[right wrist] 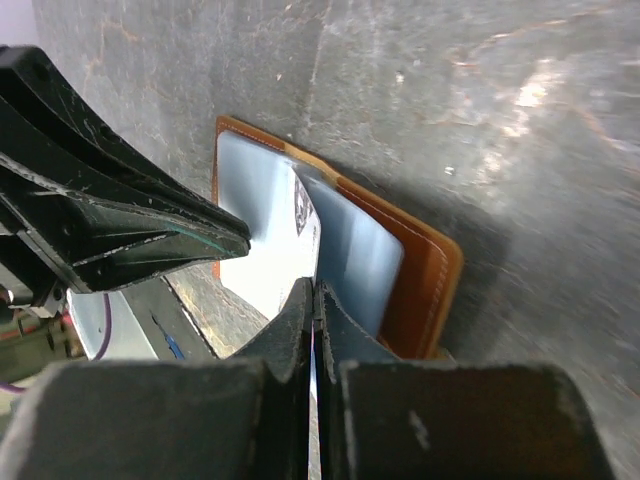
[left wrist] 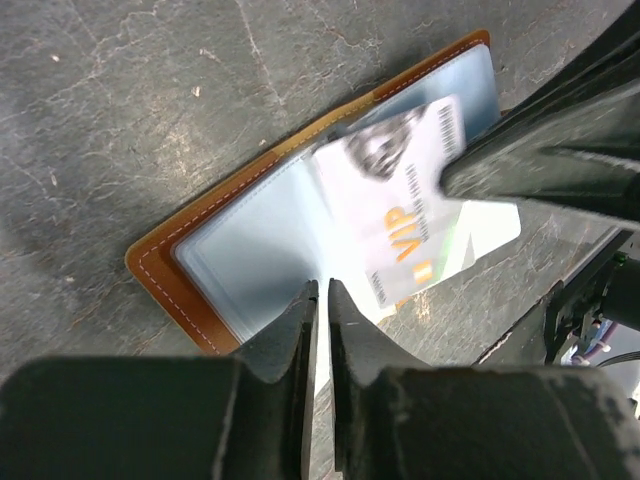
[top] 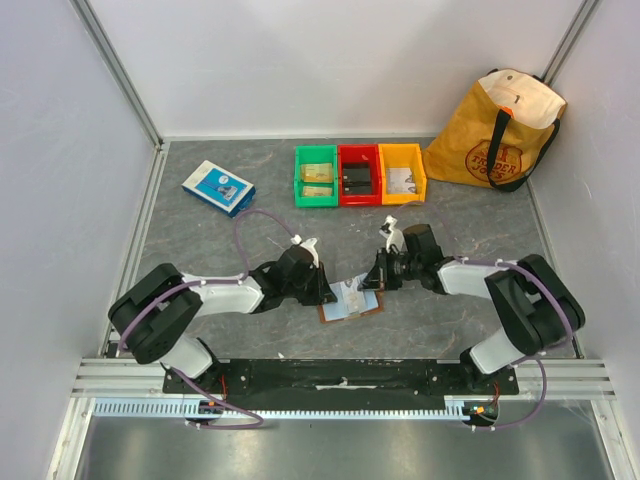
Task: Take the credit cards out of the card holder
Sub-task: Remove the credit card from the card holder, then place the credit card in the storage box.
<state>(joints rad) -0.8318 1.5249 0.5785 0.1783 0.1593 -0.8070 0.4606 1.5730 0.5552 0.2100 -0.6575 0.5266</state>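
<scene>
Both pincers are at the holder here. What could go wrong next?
1. The right pincer nips only a thin edge of the card, which is partly in its sleeve; the grip could slip as it pulls.
2. The left pincer just presses down on the holder; if that gives, the holder may drag along.
3. The pincers work very close together and could bump.

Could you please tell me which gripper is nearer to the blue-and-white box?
Left. The left gripper, pressing down on the wallet, lies right of the box and closer to the robot; the right gripper, gripping a card, is further right.
</scene>
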